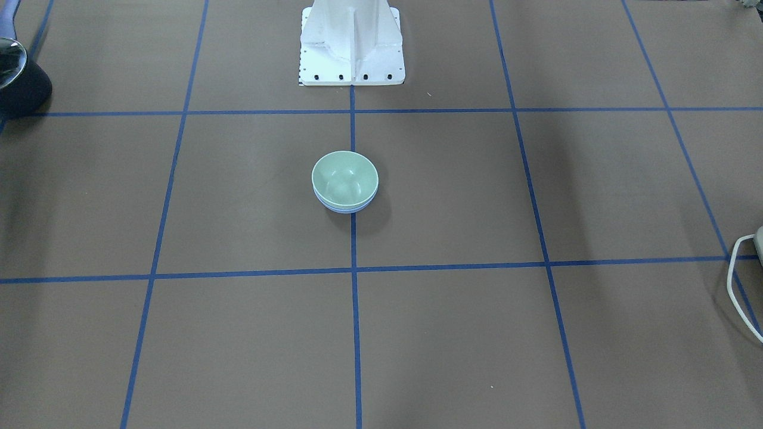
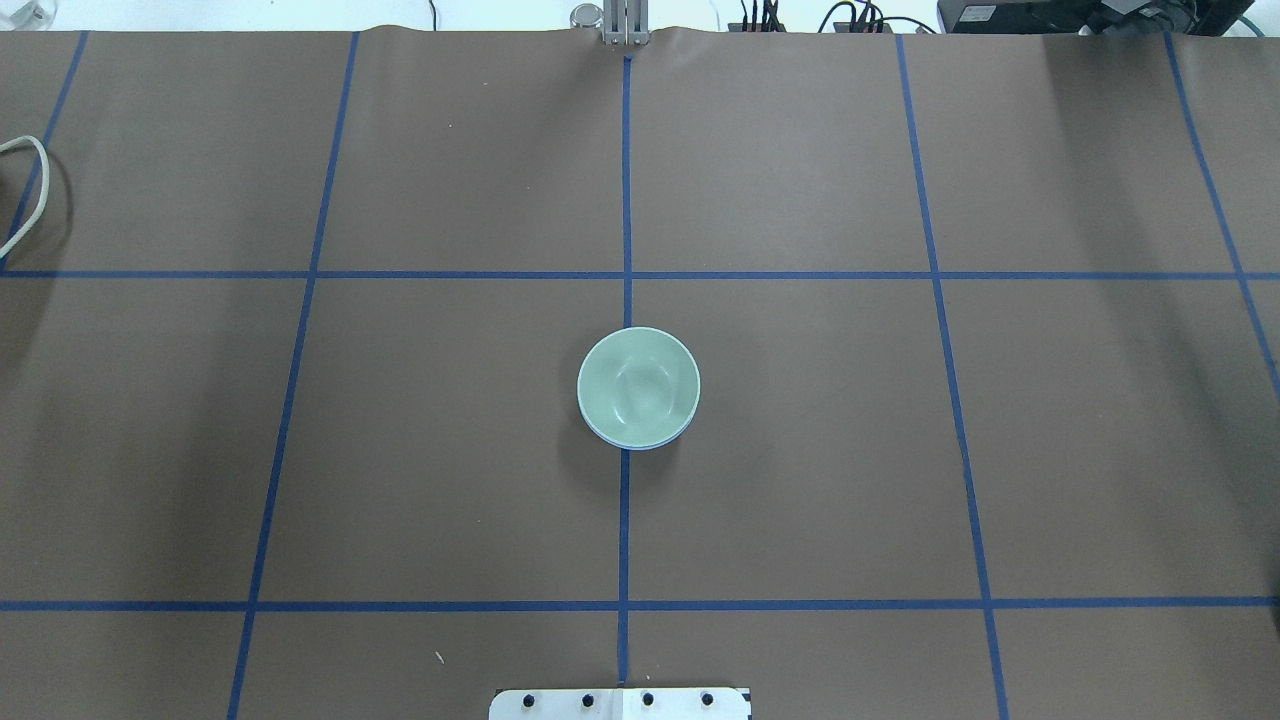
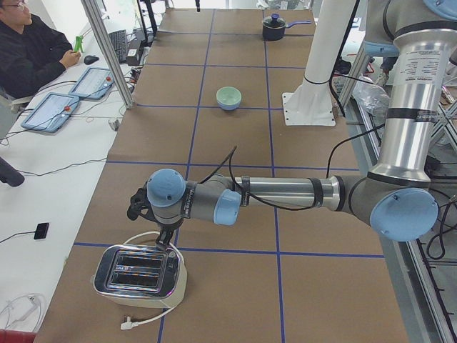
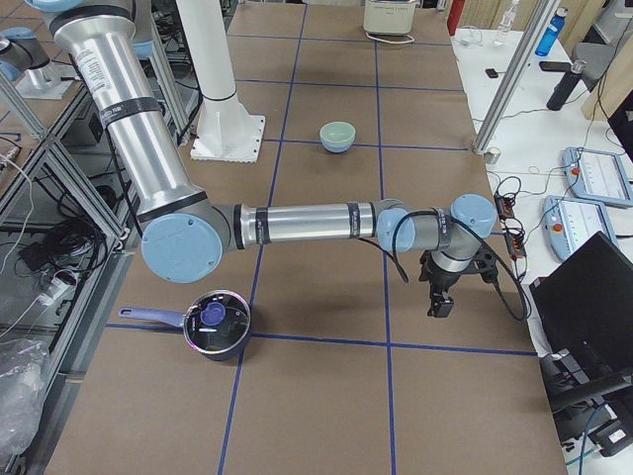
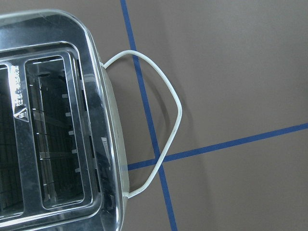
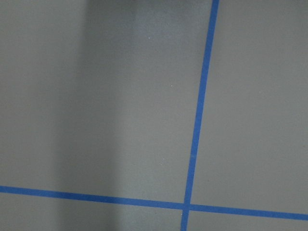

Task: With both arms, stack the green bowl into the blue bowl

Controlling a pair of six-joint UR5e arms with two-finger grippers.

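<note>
Left pincer [image 3: 166, 234] hangs just above a shiny chrome toaster [image 3: 139, 271], and right pincer [image 4: 441, 300] hangs over the bare matte brown counter [image 4: 316, 297]. Both are open. Well apart from both, the glossy round green bowl [image 1: 344, 177] sits nested in the blue bowl [image 1: 346, 209], so stacking looks done.

I see the green bowl [image 1: 344, 177] sitting inside the blue bowl [image 1: 346, 209], on a blue tape line [image 1: 356, 333] in the middle of the brown table [image 1: 250, 196]. The white stand [image 1: 351, 47] is at the top, a dark pot [image 1: 24, 89] peeks in at the left edge, and a white cord [image 1: 729, 280] loops at the right.
</note>
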